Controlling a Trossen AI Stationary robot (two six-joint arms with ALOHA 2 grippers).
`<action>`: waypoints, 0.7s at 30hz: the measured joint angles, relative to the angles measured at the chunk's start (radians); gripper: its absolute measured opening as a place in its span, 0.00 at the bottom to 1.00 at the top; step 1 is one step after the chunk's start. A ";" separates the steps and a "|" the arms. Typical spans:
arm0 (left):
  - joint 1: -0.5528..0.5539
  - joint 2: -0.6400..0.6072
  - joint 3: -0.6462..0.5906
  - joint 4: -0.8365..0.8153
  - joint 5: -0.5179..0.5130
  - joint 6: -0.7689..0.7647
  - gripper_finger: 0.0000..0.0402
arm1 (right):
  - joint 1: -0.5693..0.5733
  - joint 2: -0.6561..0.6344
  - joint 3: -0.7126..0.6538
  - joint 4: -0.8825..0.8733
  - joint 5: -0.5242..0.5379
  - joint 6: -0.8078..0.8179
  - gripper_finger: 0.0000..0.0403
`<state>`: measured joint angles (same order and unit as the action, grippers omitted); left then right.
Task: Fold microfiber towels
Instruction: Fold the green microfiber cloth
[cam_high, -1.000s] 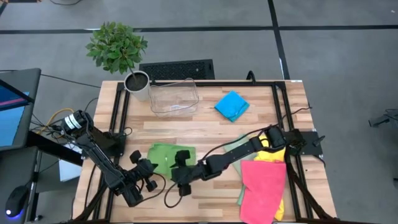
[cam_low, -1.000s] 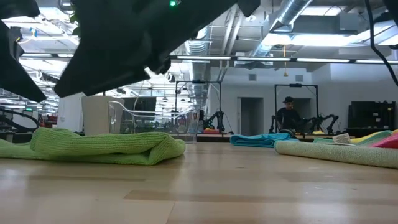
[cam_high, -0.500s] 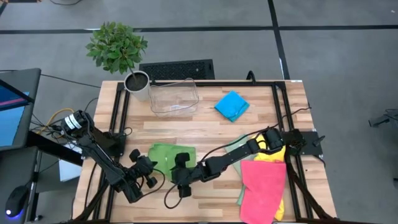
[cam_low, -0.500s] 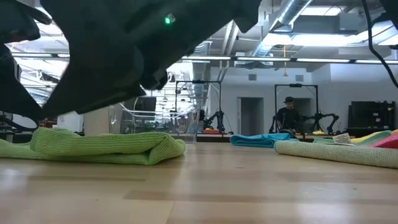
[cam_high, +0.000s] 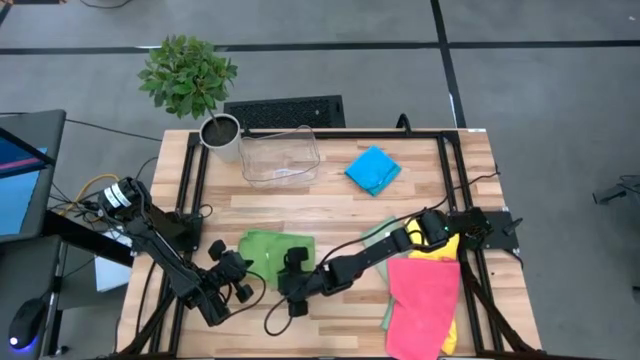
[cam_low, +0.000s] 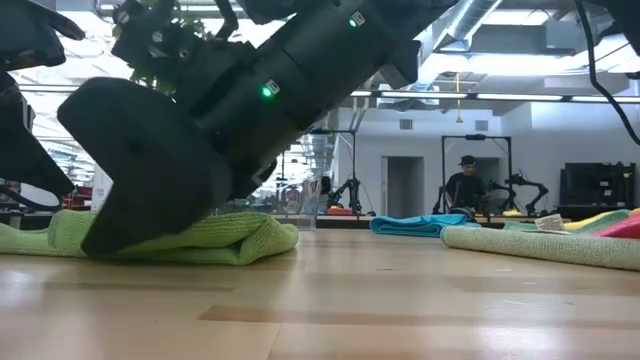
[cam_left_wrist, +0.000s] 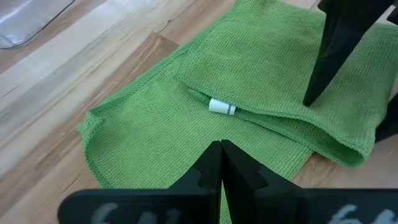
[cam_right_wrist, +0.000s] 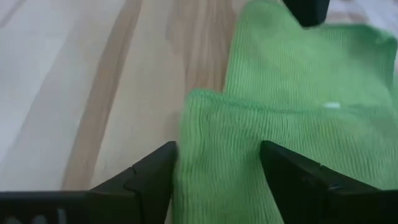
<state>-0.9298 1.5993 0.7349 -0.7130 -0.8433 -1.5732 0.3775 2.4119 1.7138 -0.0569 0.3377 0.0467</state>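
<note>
Fingers of right gripper (cam_right_wrist: 217, 180) spread, straddling folded corner of green towel (cam_high: 265, 250), tips down at its 5 o'clock edge. Left gripper (cam_left_wrist: 221, 171) fingers pressed together, empty, hovering just off towel's 9 o'clock side. Green towel lies partly folded at surface's (cam_high: 330, 205) 7 o'clock. Blue towel (cam_high: 373, 170) at 1 o'clock, beside bin (cam_high: 279, 157). Pink towel (cam_high: 424, 305) over yellow towel (cam_high: 441, 247) at 4 o'clock.

The wooden table (cam_high: 330, 210) bears a clear bin (cam_high: 279, 157) at twelve o'clock, blue towel (cam_high: 373, 170) at one, green towel (cam_high: 268, 254) at seven, pink towel (cam_high: 424, 303) at five.
</note>
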 joint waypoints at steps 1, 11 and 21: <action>0.000 0.000 0.000 0.004 0.000 0.000 0.00 | 0.000 0.000 0.000 -0.007 0.006 0.006 0.59; 0.000 0.000 0.000 0.025 -0.010 0.000 0.00 | -0.005 -0.012 0.000 -0.027 0.028 0.007 0.12; 0.000 0.006 -0.039 0.122 -0.002 0.017 0.00 | -0.006 -0.012 0.000 -0.054 0.057 0.053 0.15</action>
<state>-0.9298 1.6054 0.6955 -0.5910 -0.8448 -1.5558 0.3717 2.3999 1.7138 -0.1114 0.3946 0.0994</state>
